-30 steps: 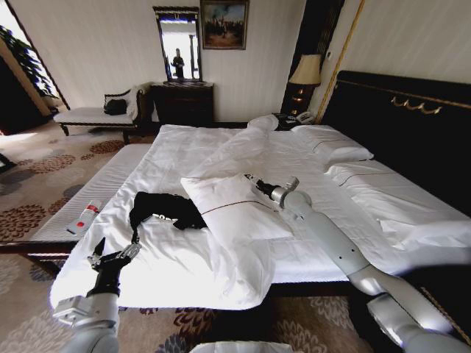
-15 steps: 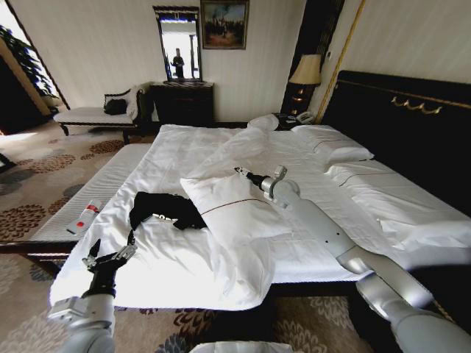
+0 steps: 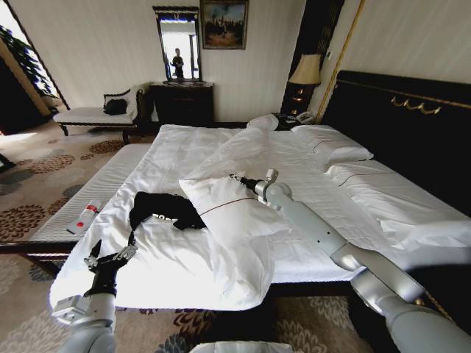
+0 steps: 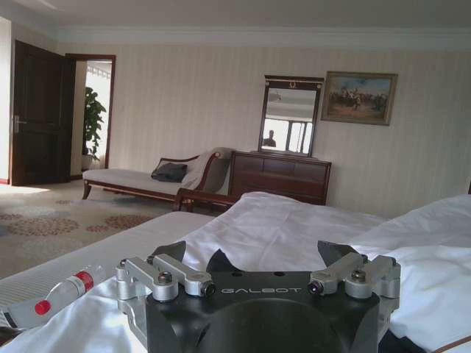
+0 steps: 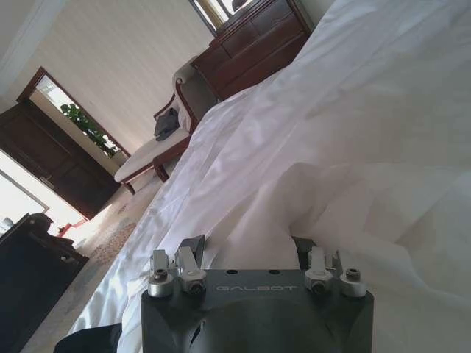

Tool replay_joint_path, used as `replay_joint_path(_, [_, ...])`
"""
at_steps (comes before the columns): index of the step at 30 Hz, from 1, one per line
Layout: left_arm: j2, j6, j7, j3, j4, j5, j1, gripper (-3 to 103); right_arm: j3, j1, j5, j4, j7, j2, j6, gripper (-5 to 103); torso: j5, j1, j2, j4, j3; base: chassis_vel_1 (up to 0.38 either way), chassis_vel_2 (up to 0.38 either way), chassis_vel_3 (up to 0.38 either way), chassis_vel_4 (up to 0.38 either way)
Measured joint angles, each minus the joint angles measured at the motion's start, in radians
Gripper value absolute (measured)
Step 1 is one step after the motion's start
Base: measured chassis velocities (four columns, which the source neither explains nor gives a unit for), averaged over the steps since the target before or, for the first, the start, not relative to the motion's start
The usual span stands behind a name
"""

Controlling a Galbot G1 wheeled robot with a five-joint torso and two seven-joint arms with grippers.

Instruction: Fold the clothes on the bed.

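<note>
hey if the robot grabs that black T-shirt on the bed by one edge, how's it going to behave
Probably floppy: the T-shirt lies crumpled in loose folds on the bed, so it should drape and hang rather than hold its shape. Likely light, since the duvet barely dents beneath it. It may drag over the sheet rather than slide cleanly.

The word "GALBOT" is written on the black body of the left gripper (image 4: 261, 259), just behind its fingers. The same word "GALBOT" is on the body of the right gripper (image 5: 249, 248). The white marks on the black T-shirt (image 3: 163, 208) are too small to read.
</note>
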Motion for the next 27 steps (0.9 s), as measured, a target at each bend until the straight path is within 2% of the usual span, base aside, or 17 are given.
replay_joint_path(3, [0.013,0.0,0.0,-0.005,0.011,-0.003,-0.003,100,-0.001,0.003,-0.027,-0.033,-0.016,0.03,0.01,50,0.0,0.0,0.0,0.0001,0.0,0.0,0.0,0.0,0.0])
replay_joint_path(4, [0.013,0.0,0.0,-0.005,0.011,-0.003,-0.003,100,-0.001,0.003,-0.027,-0.033,-0.016,0.03,0.01,50,0.0,0.0,0.0,0.0001,0.0,0.0,0.0,0.0,0.0])
replay_joint_path(5, [0.017,0.0,0.0,-0.007,0.014,-0.005,-0.004,100,-0.002,0.003,-0.032,-0.041,-0.018,0.039,0.013,44,0.0,0.0,0.0,0.0001,0.0,0.0,0.0,0.0,0.0])
replay_joint_path(6, [0.02,0.0,0.0,-0.008,0.016,-0.006,-0.004,100,-0.002,0.003,-0.034,-0.045,-0.02,0.044,0.015,44,0.0,0.0,0.0,0.0002,0.0,0.0,0.0,0.0,0.0])
replay_joint_path(8, [0.027,0.0,0.0,-0.01,0.022,-0.01,-0.007,100,0.002,0.004,-0.038,-0.051,-0.024,0.055,0.021,34,0.0001,0.0,0.0,0.0002,0.0,0.0,0.0,0.0,0.0])
replay_joint_path(9, [0.027,0.0,0.0,-0.01,0.022,-0.01,-0.007,100,0.002,0.004,-0.038,-0.051,-0.024,0.055,0.021,34,0.0001,0.0,0.0,0.0002,0.0,0.0,0.0,0.0,0.0])
replay_joint_path(13, [0.043,0.0,0.001,-0.01,0.037,-0.016,-0.016,100,0.021,-0.002,-0.042,-0.044,-0.025,0.058,0.043,13,0.0,0.0,0.0,0.0001,0.0,0.0,0.0,0.0,0.0])
replay_joint_path(15, [0.046,0.0,0.001,-0.01,0.04,-0.018,-0.019,100,0.026,-0.006,-0.043,-0.038,-0.025,0.056,0.052,13,0.0001,0.0,0.0,0.0002,0.0,0.0,0.0,0.0,0.0])
replay_joint_path(17, [0.053,-0.001,0.001,-0.01,0.048,-0.022,-0.025,100,0.042,-0.017,-0.041,-0.013,-0.02,0.045,0.072,3,0.0002,0.0,0.0,0.0003,0.0,0.0,0.0,0.0,0.0])
replay_joint_path(18, [0.055,-0.002,0.001,-0.01,0.05,-0.023,-0.027,100,0.048,-0.024,-0.035,0.002,-0.015,0.036,0.079,2,0.0002,0.0,0.0,0.0006,0.0,0.0,0.0,0.0,0.0])
replay_joint_path(21, [0.062,-0.002,0.001,-0.01,0.056,-0.028,-0.031,100,0.061,-0.039,-0.02,0.038,-0.002,0.003,0.093,2,0.0003,0.0,0.0,0.0006,0.0,0.0,0.0,0.0,0.0])
replay_joint_path(22, [0.07,-0.003,0.001,-0.01,0.062,-0.033,-0.036,100,0.076,-0.059,-0.006,0.076,0.008,-0.031,0.109,2,0.0001,0.0,0.0,0.0003,0.0,0.0,0.0,0.0,0.0])
replay_joint_path(24, [0.072,-0.003,0.001,-0.011,0.064,-0.034,-0.039,100,0.085,-0.071,-0.001,0.093,0.014,-0.043,0.116,2,0.0,0.0,0.0,0.0001,0.0,0.0,0.0,0.0,0.0])
replay_joint_path(27, [0.087,-0.003,0.002,-0.009,0.075,-0.049,-0.059,100,0.168,-0.172,0.02,0.214,0.054,-0.096,0.172,2,0.0004,0.0,0.0,-0.0001,0.0,0.0,0.0,0.0,0.0])
